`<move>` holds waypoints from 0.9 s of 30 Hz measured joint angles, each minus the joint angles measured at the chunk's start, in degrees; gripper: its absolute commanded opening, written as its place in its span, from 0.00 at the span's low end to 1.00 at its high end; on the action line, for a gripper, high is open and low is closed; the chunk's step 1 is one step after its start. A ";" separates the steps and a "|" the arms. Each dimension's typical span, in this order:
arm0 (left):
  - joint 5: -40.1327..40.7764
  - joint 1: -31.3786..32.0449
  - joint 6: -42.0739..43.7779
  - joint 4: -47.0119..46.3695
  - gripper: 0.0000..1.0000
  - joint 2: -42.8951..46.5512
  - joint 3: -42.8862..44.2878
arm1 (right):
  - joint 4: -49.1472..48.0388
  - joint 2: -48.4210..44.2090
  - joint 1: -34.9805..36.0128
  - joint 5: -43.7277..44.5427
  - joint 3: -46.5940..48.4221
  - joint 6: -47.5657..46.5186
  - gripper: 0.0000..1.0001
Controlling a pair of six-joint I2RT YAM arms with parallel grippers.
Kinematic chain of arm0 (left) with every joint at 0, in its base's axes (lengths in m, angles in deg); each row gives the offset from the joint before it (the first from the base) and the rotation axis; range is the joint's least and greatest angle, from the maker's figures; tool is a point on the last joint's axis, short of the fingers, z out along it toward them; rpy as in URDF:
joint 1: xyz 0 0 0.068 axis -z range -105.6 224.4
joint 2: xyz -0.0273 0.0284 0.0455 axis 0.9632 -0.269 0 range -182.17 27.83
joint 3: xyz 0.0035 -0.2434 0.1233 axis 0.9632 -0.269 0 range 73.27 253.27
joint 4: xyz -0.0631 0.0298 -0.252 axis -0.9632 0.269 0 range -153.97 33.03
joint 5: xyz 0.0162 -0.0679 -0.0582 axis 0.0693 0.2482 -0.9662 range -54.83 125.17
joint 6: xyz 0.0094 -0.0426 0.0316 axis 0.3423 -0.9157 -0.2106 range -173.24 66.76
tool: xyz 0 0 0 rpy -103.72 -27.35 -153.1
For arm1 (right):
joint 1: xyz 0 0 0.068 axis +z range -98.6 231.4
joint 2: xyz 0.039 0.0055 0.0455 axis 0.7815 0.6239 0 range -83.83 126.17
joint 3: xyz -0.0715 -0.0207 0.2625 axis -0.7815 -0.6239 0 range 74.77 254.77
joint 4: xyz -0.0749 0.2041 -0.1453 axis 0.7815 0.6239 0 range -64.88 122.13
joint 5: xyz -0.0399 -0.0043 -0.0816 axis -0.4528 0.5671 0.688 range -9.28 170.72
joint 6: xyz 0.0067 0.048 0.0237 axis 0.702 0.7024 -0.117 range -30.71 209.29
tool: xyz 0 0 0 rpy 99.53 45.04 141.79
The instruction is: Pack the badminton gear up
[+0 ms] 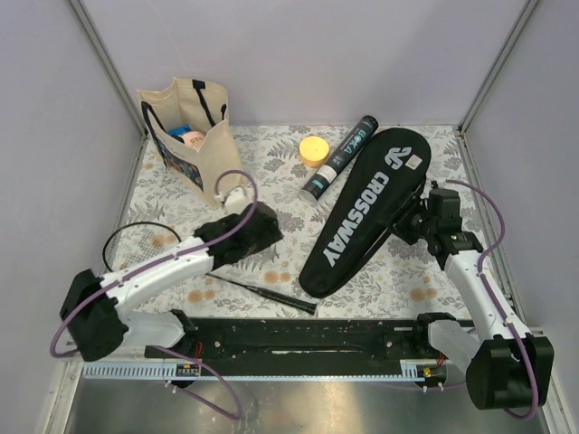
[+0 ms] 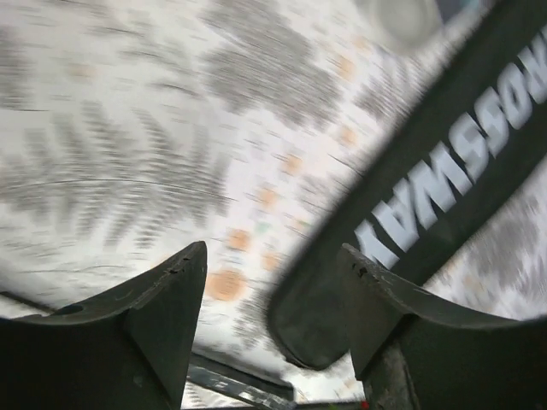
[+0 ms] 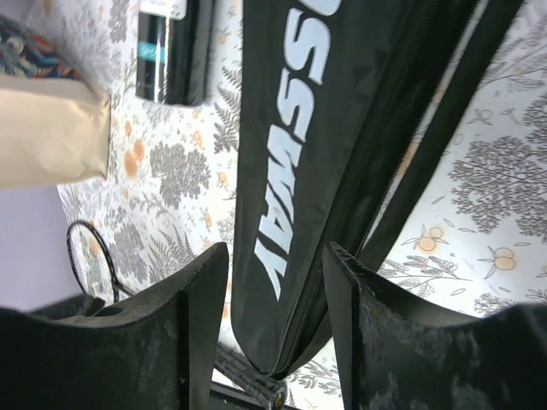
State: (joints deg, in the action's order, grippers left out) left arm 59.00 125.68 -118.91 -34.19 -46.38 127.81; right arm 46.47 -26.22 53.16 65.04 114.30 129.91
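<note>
The black CROSSWAY cover [image 1: 366,212] lies slanted across the table's middle right, its narrow end toward the near edge. A long black lettered tube [image 1: 340,158] lies to its left. One thin black racket rests at the near left, its head [image 1: 136,240] by my left arm and its handle [image 1: 276,298] pointing at the cover's narrow end. My left gripper [image 1: 270,231] hovers open left of the cover; its blurred wrist view shows the cover's end [image 2: 325,325] beyond empty jaws [image 2: 273,282]. My right gripper [image 1: 409,221] stands open at the cover's right edge, with the cover [image 3: 342,128] below its jaws [image 3: 275,273].
A beige tote bag [image 1: 190,136] with dark handles stands at the back left, with things inside. A yellow round object [image 1: 314,149] sits beside the tube. The right wrist view also shows the tube [image 3: 171,51], the bag [image 3: 43,128] and the racket head [image 3: 90,248].
</note>
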 measured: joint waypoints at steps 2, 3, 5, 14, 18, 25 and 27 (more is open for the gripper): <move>1.55 -3.69 -2.03 4.00 0.65 3.89 -2.69 | 0.00 -0.90 1.86 -0.02 0.11 -0.79 0.56; 2.14 -5.95 -3.10 5.73 0.65 6.21 -4.61 | 0.02 -1.18 2.58 -0.04 0.11 -1.03 0.56; 2.60 -9.86 -5.03 8.90 0.66 10.19 -8.17 | -0.07 -1.33 3.89 -0.09 0.11 -1.25 0.56; 3.45 -20.81 -13.55 19.98 0.70 14.36 -14.91 | -3.54 0.92 16.74 -2.62 0.61 -3.34 0.56; 3.54 -29.24 -13.57 21.16 0.70 14.05 -15.58 | -5.29 7.50 28.26 -2.27 4.42 -5.53 0.56; 2.19 -42.12 -12.20 21.20 0.73 14.12 -15.80 | -11.47 25.33 47.74 1.29 13.20 -10.05 0.57; 1.62 -44.17 -11.82 21.14 0.74 14.27 -16.02 | -11.69 31.39 52.61 2.80 16.85 -12.48 0.57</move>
State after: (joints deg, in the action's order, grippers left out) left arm 60.62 81.51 -130.73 -13.05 -32.11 111.79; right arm 34.77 5.16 105.77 67.84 131.15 117.43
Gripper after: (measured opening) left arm 0.719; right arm 0.571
